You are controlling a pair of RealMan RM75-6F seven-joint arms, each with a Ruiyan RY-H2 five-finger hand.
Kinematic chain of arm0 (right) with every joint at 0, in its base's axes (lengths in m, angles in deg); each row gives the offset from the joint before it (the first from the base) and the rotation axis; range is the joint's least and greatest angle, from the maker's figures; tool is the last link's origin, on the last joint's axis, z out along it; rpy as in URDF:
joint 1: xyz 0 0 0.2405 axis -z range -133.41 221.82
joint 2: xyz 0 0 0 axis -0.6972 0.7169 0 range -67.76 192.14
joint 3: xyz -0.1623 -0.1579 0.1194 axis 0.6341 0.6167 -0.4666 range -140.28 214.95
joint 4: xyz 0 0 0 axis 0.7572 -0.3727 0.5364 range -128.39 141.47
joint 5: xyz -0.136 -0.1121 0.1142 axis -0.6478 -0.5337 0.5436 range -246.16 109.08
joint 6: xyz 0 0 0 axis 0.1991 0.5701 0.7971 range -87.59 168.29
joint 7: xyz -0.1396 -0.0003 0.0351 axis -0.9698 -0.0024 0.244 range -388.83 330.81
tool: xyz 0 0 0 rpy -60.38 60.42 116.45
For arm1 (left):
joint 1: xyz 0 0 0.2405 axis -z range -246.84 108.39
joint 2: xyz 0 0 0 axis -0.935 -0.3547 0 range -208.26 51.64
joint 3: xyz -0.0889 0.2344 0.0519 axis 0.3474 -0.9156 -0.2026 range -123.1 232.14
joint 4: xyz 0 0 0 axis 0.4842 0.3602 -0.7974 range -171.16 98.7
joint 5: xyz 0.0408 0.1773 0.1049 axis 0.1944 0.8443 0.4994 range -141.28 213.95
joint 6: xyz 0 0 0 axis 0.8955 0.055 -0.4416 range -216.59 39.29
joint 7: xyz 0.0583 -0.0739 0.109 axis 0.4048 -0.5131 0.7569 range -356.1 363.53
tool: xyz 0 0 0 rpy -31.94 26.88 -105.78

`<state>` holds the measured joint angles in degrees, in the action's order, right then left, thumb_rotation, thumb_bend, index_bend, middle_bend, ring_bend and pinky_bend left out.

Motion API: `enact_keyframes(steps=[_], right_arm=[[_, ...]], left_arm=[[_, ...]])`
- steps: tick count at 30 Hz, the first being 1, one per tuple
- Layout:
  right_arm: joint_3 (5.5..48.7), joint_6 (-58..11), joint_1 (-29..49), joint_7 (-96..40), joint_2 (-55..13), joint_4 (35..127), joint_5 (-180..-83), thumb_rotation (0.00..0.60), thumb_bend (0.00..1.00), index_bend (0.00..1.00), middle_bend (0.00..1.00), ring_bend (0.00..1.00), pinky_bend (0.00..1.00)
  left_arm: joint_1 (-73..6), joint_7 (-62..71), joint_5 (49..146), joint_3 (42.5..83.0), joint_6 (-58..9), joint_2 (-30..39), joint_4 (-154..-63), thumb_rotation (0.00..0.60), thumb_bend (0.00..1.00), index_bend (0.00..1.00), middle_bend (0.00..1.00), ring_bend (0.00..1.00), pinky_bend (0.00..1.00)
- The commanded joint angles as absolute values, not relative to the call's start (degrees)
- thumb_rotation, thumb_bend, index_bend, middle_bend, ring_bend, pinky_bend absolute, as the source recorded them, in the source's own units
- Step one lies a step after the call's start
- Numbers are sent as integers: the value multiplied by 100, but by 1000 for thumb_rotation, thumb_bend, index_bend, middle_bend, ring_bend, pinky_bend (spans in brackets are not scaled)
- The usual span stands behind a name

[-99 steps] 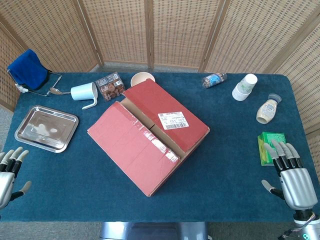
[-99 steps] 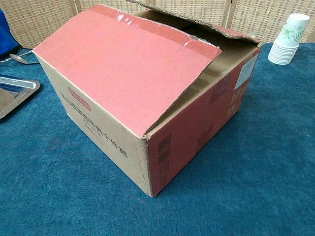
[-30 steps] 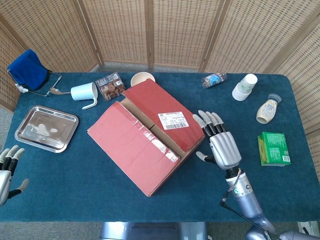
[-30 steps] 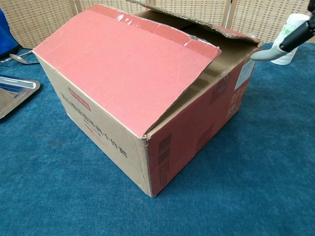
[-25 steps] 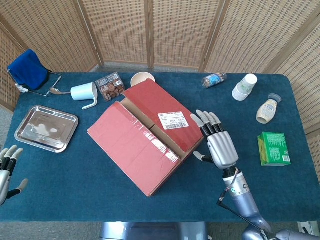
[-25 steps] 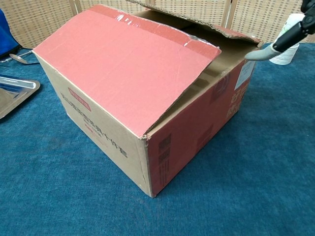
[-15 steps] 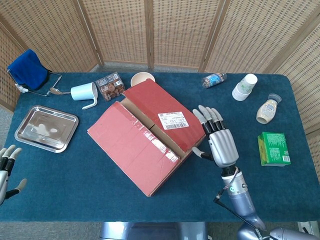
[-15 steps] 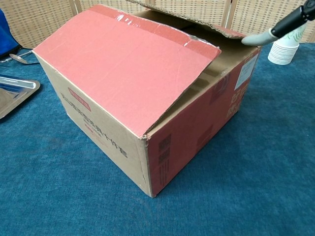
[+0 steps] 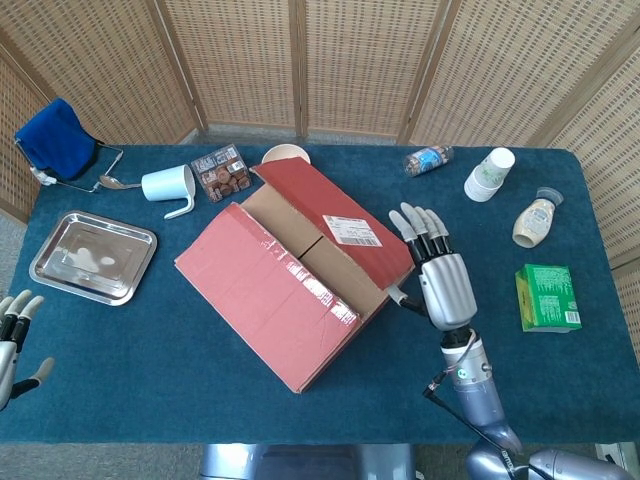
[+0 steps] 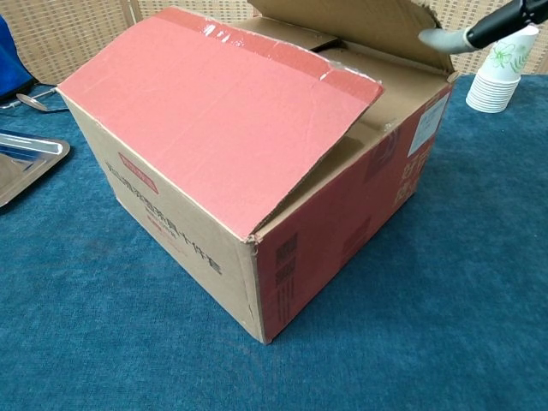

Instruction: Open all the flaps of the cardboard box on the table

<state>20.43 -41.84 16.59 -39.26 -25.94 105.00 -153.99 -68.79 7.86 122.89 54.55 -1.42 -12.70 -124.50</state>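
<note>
Right robot hand (image 9: 441,280), fingers spread and gripping nothing, props up one flap of the cardboard box (image 9: 290,290); left robot hand (image 9: 15,335) idle, open.

Bare worktop (image 9: 200,390) lies in front of the cardboard box (image 9: 290,275) and between it and the right hand (image 9: 440,285), whose thumb is at the raised far flap (image 9: 330,215). Behind the box, a white mug (image 9: 170,185), snack packet (image 9: 220,170) and bowl (image 9: 285,155) crowd the way (bowl just beside the flap). The steel tray (image 9: 92,256) blocks the left; the left hand (image 9: 15,340) waits at the edge.
</note>
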Motion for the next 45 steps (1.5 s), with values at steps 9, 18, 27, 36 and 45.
enact_keyframes(steps=[9, 18, 27, 36, 45], right_arm=[[1649, -4297, 1602, -3701, -2476, 10300, -15135, 600, 231, 0, 0, 0, 77], [1083, -3814, 1208, -3717, -2136, 9490, -14620, 600, 226, 0, 0, 0, 78], [1053, -2954, 753, -3739, -2018, 8506, -14082, 600, 182, 0, 0, 0, 78], [1387, -3242, 1019, -3474, -1506, 8975, -14491, 600, 126, 0, 0, 0, 84], [2002, -3764, 1622, -3364, -770, 9974, -15230, 600, 0, 0, 0, 0, 95]], left_arm=[[-6876, 747, 12288, 5453, -158, -1281, -12448, 600, 60, 0, 0, 0, 0], [-6884, 704, 12335, 5432, -138, -1301, -12472, 600, 59, 0, 0, 0, 0], [-6919, 675, 12419, 5411, -42, -1334, -12528, 600, 60, 0, 0, 0, 0], [-6881, 544, 12434, 5462, -35, -1408, -12596, 600, 59, 0, 0, 0, 0], [-6534, 92, 12679, 5531, -349, -2051, -13063, 600, 60, 0, 0, 0, 0]])
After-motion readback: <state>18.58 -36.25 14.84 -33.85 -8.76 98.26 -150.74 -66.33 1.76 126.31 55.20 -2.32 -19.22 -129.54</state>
